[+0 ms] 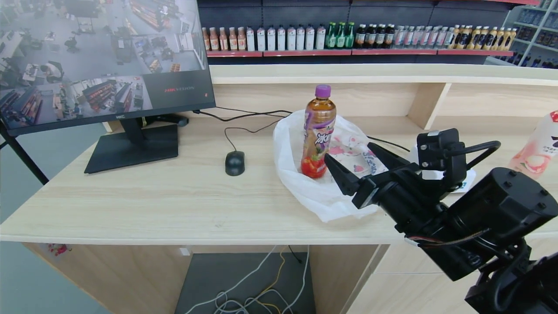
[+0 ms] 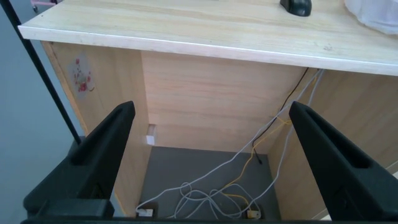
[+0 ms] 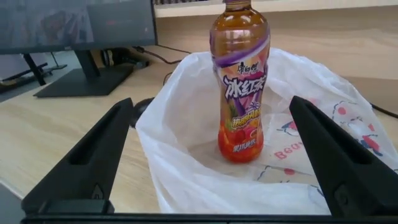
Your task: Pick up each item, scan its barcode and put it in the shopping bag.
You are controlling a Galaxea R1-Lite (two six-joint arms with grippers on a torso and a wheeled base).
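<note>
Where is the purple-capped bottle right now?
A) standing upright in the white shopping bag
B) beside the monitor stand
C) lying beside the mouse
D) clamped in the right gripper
A: the bottle stands upright inside the shopping bag, with the open right gripper apart from it.

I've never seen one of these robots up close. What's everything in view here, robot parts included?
tea bottle: one, amber with purple cap, upright in the shopping bag
shopping bag: one, white, mid-counter
mouse: one, black, left of the bag
monitor: one, black, counter's left end
pink bottle: one, pink and white, counter's right edge
shelf bottles: one long row, mixed colours, on the shelf behind
cables: several, white and yellow, under the counter
counter: one, light wood
right gripper: one, black, jaws open, facing the tea bottle
left gripper: one, black, jaws open, below the counter's front edge
</note>
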